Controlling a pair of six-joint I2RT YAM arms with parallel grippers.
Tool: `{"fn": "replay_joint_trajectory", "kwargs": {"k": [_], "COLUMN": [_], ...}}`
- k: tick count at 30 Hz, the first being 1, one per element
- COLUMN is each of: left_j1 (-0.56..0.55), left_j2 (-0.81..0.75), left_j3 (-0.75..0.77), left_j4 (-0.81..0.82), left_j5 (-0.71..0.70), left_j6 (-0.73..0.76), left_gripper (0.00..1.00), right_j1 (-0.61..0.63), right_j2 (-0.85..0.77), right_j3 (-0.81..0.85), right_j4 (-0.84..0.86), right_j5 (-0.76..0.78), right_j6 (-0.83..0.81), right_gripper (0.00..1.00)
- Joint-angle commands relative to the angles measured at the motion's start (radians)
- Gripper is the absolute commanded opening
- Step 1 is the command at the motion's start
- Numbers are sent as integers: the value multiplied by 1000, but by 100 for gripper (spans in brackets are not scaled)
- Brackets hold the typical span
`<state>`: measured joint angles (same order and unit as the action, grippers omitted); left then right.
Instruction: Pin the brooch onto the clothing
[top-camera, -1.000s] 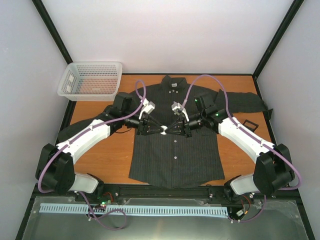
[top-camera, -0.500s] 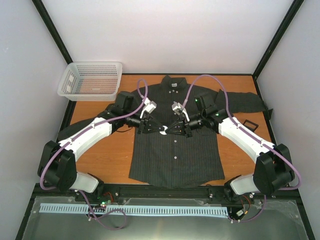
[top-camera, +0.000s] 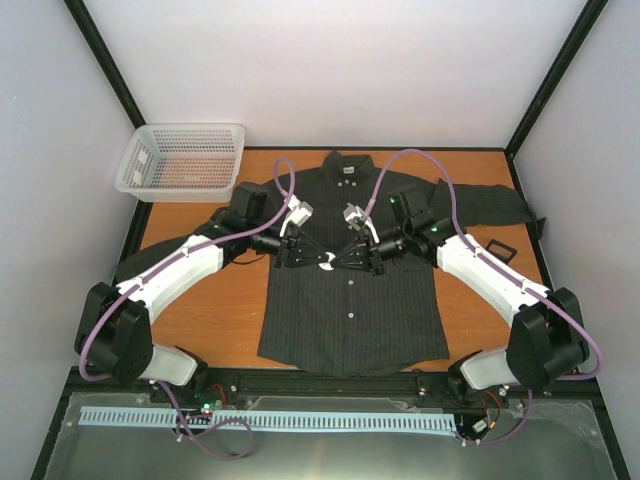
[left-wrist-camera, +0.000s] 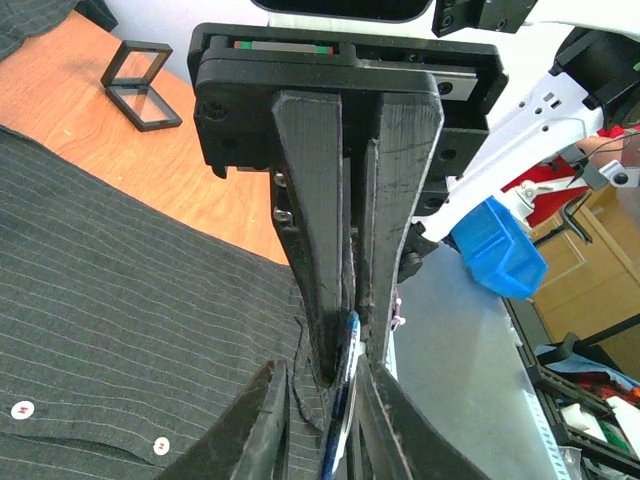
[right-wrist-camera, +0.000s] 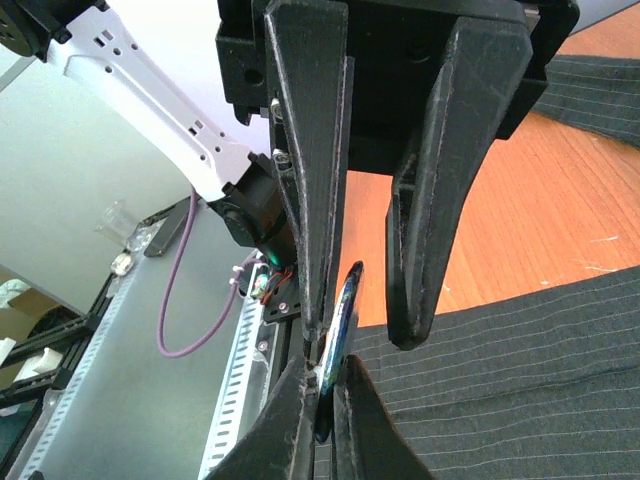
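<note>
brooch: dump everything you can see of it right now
The brooch is a small thin disc. It looks white from above and shows a glossy bluish rim edge-on in the wrist views. It is held over the shirt front, beside the button row; it does not touch the cloth. The right gripper has its fingers shut on one edge. The left gripper has its fingers apart on either side. No pin shows.

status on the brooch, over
Right gripper shut on brooch. Left gripper open around it. Brooch held over shirt front, not pinned. Nothing in the way.
</note>
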<state>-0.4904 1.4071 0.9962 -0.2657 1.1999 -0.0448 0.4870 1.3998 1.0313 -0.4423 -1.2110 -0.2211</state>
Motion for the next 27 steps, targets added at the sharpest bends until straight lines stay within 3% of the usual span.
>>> {"fn": "replay_joint_trajectory", "kwargs": {"k": [1,5,13,17,20,27], "left_j1": [-8,-8,-8,-7,-8,-8], "left_j2": [-32,-43,-31,-34,-43,-145], "left_j3": [30,26,34,35,35,-44], "left_j4": [11,18,16,12,15,211], "left_j5": [9,-5,0,-3,-26,-245], "left_j6": [14,12,13,19,13,-137], "left_gripper": [24,24,13,1,1,1], "right_j1": [2,2,4,4,4,4], "right_j2": [-5,-7,-7,-8,-21,-109], "right_j3": [0,0,2,2,-1,-74], "right_j4": [-10,-9,-8,-8,1,166], "right_j5": [-31,-32,-39,-34,-8,152], "right_j6": [-11,-10,-7,-6,6,150], "right_gripper": [3,3,3,3,3,41]}}
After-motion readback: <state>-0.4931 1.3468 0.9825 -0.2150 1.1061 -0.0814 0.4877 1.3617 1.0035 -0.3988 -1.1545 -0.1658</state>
